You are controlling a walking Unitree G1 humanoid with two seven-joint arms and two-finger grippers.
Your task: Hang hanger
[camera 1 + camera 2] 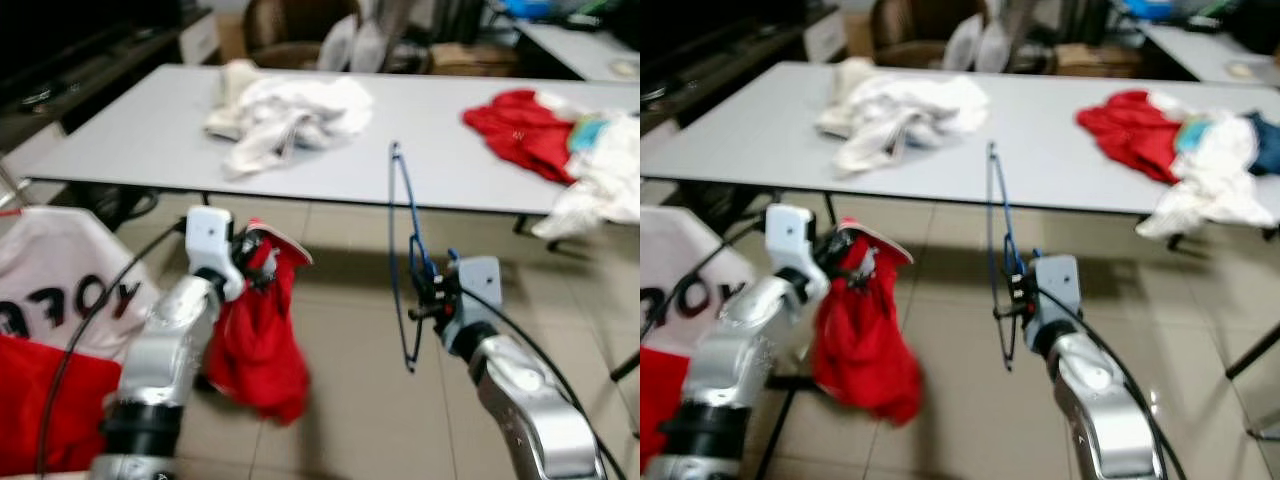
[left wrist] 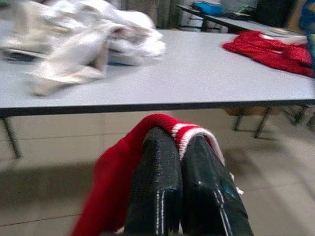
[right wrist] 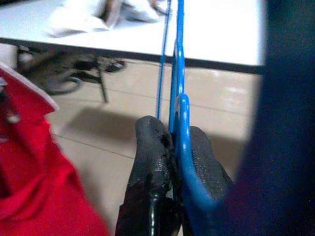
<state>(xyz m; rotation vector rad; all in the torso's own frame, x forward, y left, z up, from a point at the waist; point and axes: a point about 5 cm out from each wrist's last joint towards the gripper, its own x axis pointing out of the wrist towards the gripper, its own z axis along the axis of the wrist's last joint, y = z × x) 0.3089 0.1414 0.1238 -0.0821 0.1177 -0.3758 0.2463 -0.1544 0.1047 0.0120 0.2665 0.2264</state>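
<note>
A thin blue wire hanger (image 1: 403,230) stands on edge in front of the table, and my right gripper (image 1: 428,296) is shut on it near its hook; in the right wrist view the blue wire (image 3: 177,73) runs up from between the black fingers (image 3: 152,162). My left gripper (image 1: 256,262) is shut on the collar of a red garment (image 1: 255,345) with a white-striped rib, which hangs down over the tiled floor. In the left wrist view the red collar (image 2: 162,125) folds over the closed fingertips (image 2: 157,187).
A long grey table (image 1: 440,130) stands ahead with a heap of white clothes (image 1: 285,115) and a red garment (image 1: 520,130) among other laundry at its right end. At lower left hangs a white and red printed shirt (image 1: 50,330). Chairs stand behind the table.
</note>
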